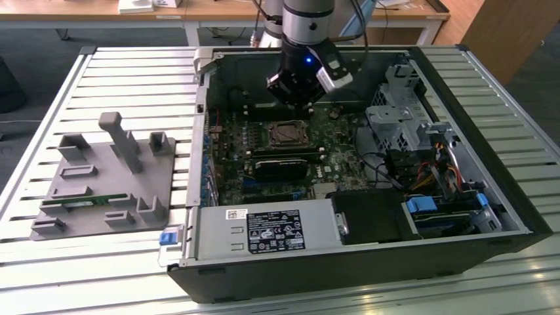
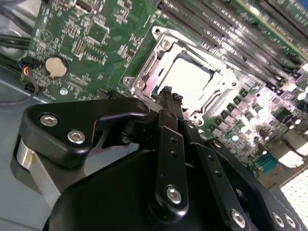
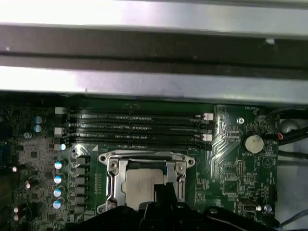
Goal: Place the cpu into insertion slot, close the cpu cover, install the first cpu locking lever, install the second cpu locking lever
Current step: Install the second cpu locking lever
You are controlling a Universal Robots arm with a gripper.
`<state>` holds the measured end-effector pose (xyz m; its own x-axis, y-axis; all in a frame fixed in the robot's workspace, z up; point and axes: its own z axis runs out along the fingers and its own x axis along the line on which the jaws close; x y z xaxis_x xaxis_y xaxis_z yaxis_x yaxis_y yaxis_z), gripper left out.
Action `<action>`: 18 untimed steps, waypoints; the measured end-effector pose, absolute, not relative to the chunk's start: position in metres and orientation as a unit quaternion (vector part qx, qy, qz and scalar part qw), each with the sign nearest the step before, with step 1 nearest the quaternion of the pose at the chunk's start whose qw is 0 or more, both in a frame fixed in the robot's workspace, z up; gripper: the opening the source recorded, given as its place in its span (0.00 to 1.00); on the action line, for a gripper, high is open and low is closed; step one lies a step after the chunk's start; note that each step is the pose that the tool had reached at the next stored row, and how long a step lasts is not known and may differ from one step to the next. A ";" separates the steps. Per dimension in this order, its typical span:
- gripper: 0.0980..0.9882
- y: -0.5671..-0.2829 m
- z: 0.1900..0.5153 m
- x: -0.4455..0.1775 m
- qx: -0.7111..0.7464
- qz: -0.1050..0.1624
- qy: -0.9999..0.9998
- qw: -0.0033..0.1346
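Cpu (image 3: 142, 185) seated in insertion slot (image 1: 286, 134), cpu cover (image 3: 113, 177) down. Tool (image 2: 169, 98) at cover's 6 o'clock edge, fingers pressed together, empty. Lever step in hand; needs precise hook.

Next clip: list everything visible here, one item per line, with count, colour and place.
Open black computer case: one, on the slatted metal table.
Green motherboard: one, inside the case.
Pale silvery square cpu: one, seated in the insertion slot.
Silvery metal cpu cover: one, framing the cpu.
Round silver coin battery: one, on the motherboard.
Grey plastic fixture tray: one, exterior view's left of the case.
Black gripper: one, above the slot's edge.
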<state>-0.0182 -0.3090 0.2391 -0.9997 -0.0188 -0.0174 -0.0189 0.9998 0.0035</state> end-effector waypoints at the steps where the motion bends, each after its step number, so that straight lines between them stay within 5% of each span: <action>1: 0.01 -0.311 0.239 -0.018 -0.009 0.002 1.000 0.009; 18: 0.01 -0.337 0.238 -0.016 -0.009 0.004 1.000 0.000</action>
<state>-0.0160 -0.3369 0.2381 -0.9998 -0.0189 0.0005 -0.0189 0.9998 0.0070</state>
